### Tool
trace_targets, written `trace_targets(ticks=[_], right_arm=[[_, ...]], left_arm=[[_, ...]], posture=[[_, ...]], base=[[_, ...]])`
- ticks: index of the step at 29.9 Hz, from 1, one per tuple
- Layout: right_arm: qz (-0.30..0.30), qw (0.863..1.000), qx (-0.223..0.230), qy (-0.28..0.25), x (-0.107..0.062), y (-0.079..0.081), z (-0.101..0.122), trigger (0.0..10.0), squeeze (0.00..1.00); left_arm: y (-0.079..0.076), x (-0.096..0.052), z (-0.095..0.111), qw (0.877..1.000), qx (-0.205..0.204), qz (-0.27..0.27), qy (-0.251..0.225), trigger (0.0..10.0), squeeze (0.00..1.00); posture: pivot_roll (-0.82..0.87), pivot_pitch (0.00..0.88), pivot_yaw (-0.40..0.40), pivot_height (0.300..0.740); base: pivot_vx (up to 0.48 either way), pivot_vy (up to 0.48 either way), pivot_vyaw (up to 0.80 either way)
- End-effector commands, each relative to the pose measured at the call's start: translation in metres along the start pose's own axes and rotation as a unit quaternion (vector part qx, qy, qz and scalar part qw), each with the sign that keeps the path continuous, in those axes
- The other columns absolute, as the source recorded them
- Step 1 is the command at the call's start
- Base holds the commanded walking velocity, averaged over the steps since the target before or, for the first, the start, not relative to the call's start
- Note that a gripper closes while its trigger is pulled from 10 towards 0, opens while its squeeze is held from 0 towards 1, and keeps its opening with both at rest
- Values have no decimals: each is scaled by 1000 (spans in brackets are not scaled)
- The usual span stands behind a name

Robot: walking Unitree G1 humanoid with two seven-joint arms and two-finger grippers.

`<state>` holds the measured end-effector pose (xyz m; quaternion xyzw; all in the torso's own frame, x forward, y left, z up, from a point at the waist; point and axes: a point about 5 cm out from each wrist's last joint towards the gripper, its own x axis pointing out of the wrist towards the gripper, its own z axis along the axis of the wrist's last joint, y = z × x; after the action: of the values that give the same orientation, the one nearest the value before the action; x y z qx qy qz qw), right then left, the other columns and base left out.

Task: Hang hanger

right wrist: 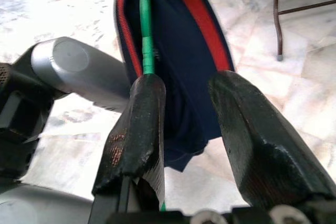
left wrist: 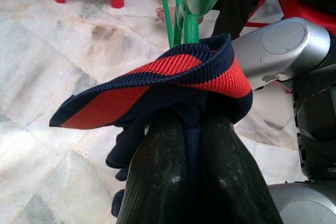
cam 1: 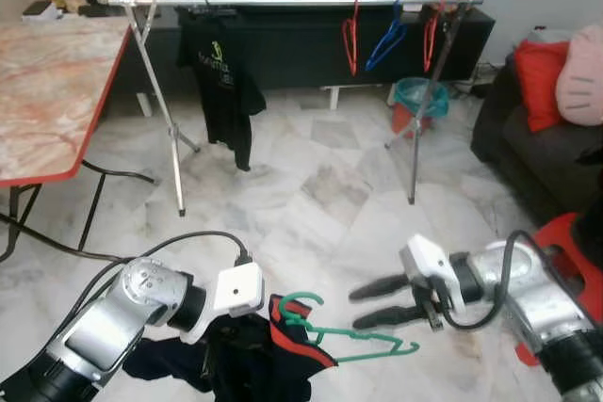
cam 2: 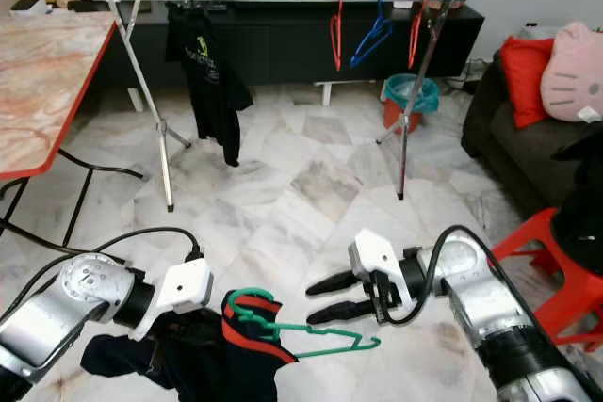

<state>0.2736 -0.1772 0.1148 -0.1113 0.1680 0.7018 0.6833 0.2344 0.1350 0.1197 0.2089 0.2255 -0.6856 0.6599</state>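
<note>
Left pincer (cam 1: 247, 319) clamping navy-red garment (cam 2: 240, 350) on green hanger (cam 2: 311, 334); right pincer (cam 2: 325, 297), spread open beside hanger's arm, needing to be closing squarely on it before lifting.

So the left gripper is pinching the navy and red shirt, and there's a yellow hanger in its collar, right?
Not quite. The hanger in the collar is green, not yellow, as the left eye view shows. The rest holds: the left gripper is shut on the navy and red shirt.
</note>
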Motion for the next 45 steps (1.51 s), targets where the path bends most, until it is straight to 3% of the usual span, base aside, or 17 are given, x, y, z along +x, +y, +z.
trace_targets(ticks=[1,11,23,32,45], right_arm=[[5,1000,6,0,0,2,-2,10000,0],[90,996,24,3,10,18,-5,10000,0],[2,1000,8,-6,28,-1,-11,10000,0],[69,997,19,-33,32,7,-3,10000,0],[63,998,18,-25,42,8,-10,10000,0]], left_arm=[[1,-1,3,1000,11,-2,1,10000,0],[1,-2,2,1000,10,1,3,10000,0],[0,3,6,1000,14,0,-2,10000,0],[0,4,6,1000,14,-3,-5,10000,0],[0,6,8,1000,15,-4,-9,10000,0]], posture=[[-42,0,-67,740],[-40,0,-71,740],[-35,0,-80,740],[-35,0,-80,740],[-33,0,-84,740]], base=[[0,0,0],[0,0,0],[0,0,0],[0,0,0],[0,0,0]])
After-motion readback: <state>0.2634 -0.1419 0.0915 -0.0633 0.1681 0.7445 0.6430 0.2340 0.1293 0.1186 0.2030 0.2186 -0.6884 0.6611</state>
